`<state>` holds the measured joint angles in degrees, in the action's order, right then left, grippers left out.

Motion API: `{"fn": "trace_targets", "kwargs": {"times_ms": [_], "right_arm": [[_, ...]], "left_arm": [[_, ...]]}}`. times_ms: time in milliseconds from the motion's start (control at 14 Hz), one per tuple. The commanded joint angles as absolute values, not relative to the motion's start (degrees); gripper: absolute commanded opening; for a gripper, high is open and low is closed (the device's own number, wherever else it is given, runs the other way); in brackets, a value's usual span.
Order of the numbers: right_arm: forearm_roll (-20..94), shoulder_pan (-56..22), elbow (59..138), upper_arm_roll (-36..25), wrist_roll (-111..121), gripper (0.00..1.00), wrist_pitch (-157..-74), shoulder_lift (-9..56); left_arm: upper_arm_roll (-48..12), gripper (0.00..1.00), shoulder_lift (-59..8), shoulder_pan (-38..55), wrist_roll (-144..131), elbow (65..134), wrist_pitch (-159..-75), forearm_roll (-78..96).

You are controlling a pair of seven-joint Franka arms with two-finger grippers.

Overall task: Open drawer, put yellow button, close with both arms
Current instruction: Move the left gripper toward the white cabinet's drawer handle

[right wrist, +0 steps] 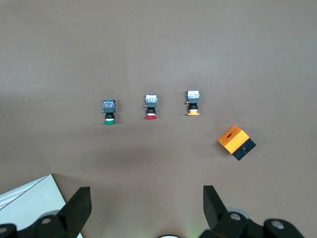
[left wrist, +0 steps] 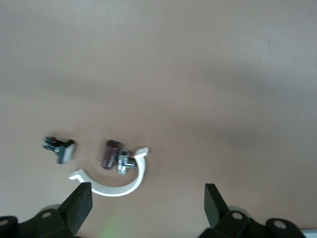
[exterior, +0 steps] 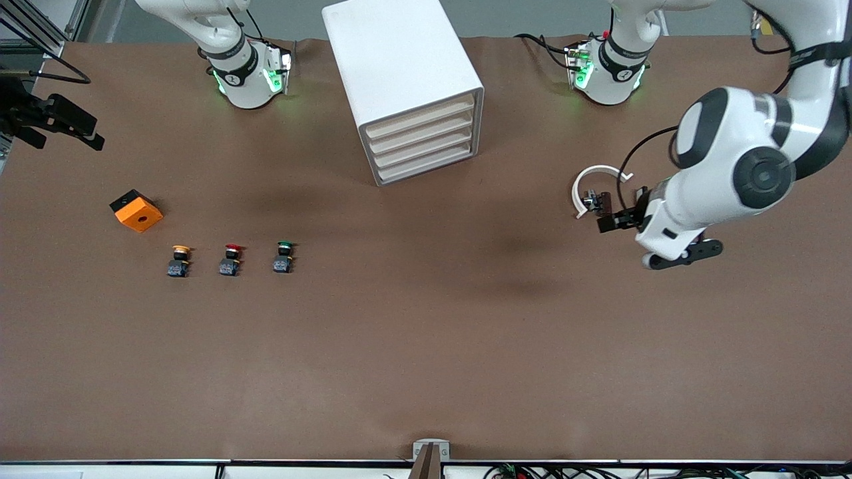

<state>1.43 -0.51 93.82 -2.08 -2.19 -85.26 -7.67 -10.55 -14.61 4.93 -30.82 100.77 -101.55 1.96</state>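
**Drawers shut, button on the worktop**

We see the yellow button [exterior: 179,259] on the worktop [exterior: 426,346], endmost in a row beside the red button [exterior: 230,259]. Our left pincer [left wrist: 146,203] and right pincer [right wrist: 146,203] both hover spread wide, holding nothing.

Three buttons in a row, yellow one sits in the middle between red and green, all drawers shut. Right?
Not quite. The red button is in the middle; the yellow button sits at the end of the row nearest the orange box, the green button at the other end. The front view shows it. The drawer unit is shut.
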Motion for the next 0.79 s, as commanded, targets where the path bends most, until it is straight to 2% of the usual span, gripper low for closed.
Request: {"fn": "trace_targets", "kwargs": {"times_ms": [0, 358, 716], "right_arm": [[1.93, -0.79, 94.66, -2.29, -1.93, 1.0, -85.43, -8.88], [1.85, -0.79, 94.75, -2.29, -1.93, 1.0, -85.34, -8.88], [1.85, -0.79, 94.75, -2.29, -2.11, 1.0, -85.17, -8.88]], "left_arm": [[-10.72, 1.0, -18.62, 7.63, -40.56, 99.41, -102.66, 1.85], [-11.42, 1.0, -24.69, 11.51, -58.68, 95.63, -100.12, 1.84], [-17.75, 1.0, -34.43, 11.43, -75.73, 86.07, -86.6, 4.82]]}}
